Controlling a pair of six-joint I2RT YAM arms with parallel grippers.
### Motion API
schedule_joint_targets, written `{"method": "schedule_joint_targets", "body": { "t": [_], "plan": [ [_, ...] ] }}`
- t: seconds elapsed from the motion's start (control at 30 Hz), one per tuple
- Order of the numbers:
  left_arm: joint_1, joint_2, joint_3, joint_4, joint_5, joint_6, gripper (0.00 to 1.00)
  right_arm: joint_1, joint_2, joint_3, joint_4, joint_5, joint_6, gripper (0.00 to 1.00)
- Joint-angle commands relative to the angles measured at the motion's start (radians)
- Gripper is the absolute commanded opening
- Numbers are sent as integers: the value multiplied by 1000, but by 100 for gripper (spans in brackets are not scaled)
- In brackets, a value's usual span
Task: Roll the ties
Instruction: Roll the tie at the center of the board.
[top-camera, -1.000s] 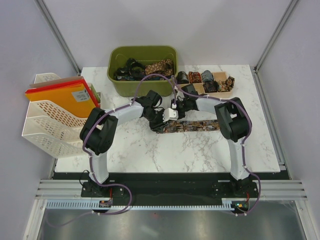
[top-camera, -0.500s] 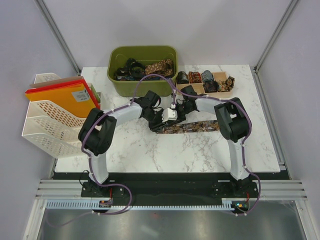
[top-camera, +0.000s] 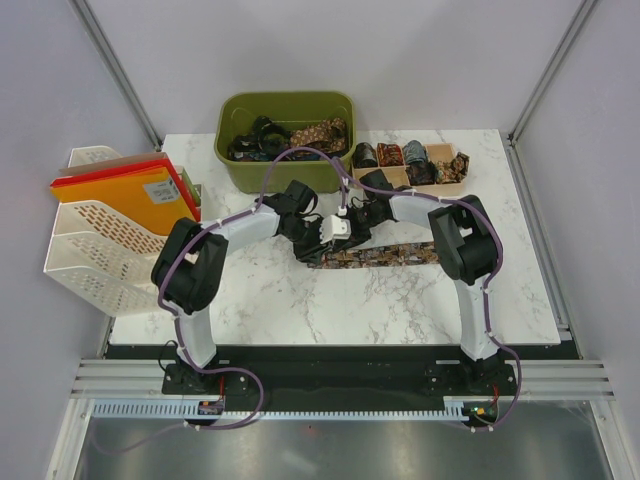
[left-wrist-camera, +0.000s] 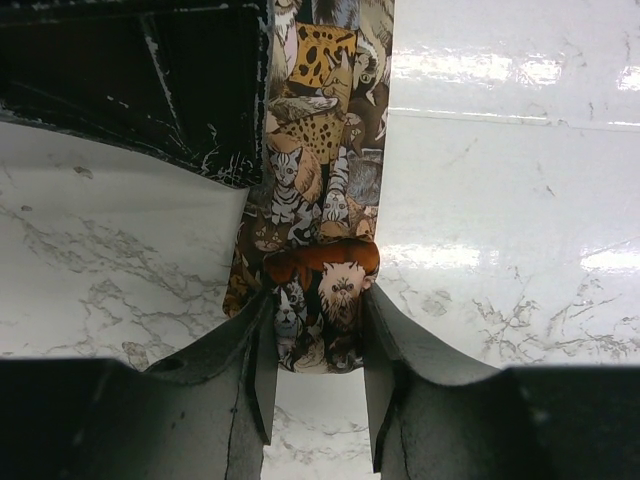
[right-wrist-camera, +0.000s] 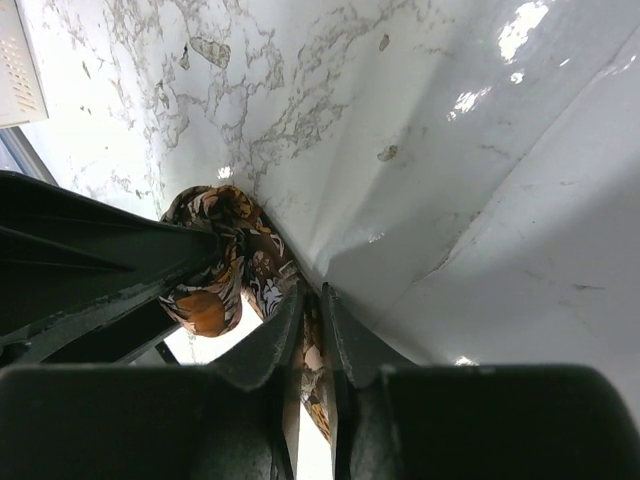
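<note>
The tie (top-camera: 385, 253) lay flat across the centre of the marble worktop (top-camera: 300, 300), with its long strip running to the right. Its left end was folded into a small roll. The left gripper (left-wrist-camera: 318, 340) was closed onto this roll, both fingers (left-wrist-camera: 250, 360) pressing against the fabric's edges. The right gripper (right-wrist-camera: 312, 320) was almost fully closed and apparently pinched a thin layer of the same tie, though the cramped wrist view left contact uncertain. Both grippers met at the tie's left end. Rolled ties (top-camera: 410, 158) sat in a tray (top-camera: 437, 153) at the rear, beside a green bin (top-camera: 285, 178).
</note>
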Motion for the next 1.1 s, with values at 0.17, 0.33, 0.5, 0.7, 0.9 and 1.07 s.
{"method": "schedule_joint_targets", "body": {
  "t": [0.17, 0.33, 0.5, 0.7, 0.9, 1.07],
  "plan": [
    [2, 56, 12, -15, -25, 9, 15, -7, -38, -9, -53, -10, -29, 21],
    [2, 68, -2, -47, -20, 30, 16, -46, -92, -51, 46, -90, 88, 32],
    [2, 70, -7, -58, -22, 46, 17, -52, -131, -98, 135, -115, 165, 38],
    [2, 73, -2, -67, -19, 50, 17, -35, -180, -160, 263, -148, 283, 40],
    [2, 76, 1, -71, -17, 52, 19, 5, -160, -201, 299, -127, 303, 41],
    [2, 74, 1, -70, -13, 49, 19, 25, -118, -212, 335, -98, 320, 43]
  ]
}}
